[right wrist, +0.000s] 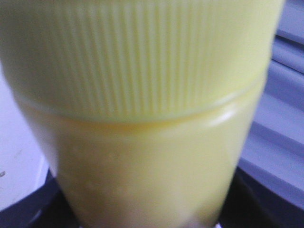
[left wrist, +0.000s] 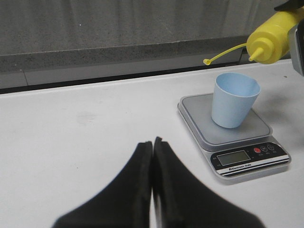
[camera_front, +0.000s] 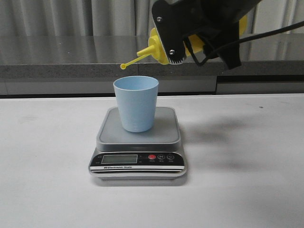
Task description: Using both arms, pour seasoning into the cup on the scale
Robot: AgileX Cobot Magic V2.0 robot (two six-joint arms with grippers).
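The right gripper is clamped on the bottle, tipped with its nozzle toward nine o'clock above the cup, which sits mid-scale. The nozzle looks to end over the left part of the rim, so seasoning could fall outside. Only the left wrist view shows the left gripper, fingers together, idle; the right wrist view shows mostly yellow plastic.

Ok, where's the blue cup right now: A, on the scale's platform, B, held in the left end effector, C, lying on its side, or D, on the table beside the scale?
A: the cup stands upright on the scale platform, under the tilted seasoning bottle.
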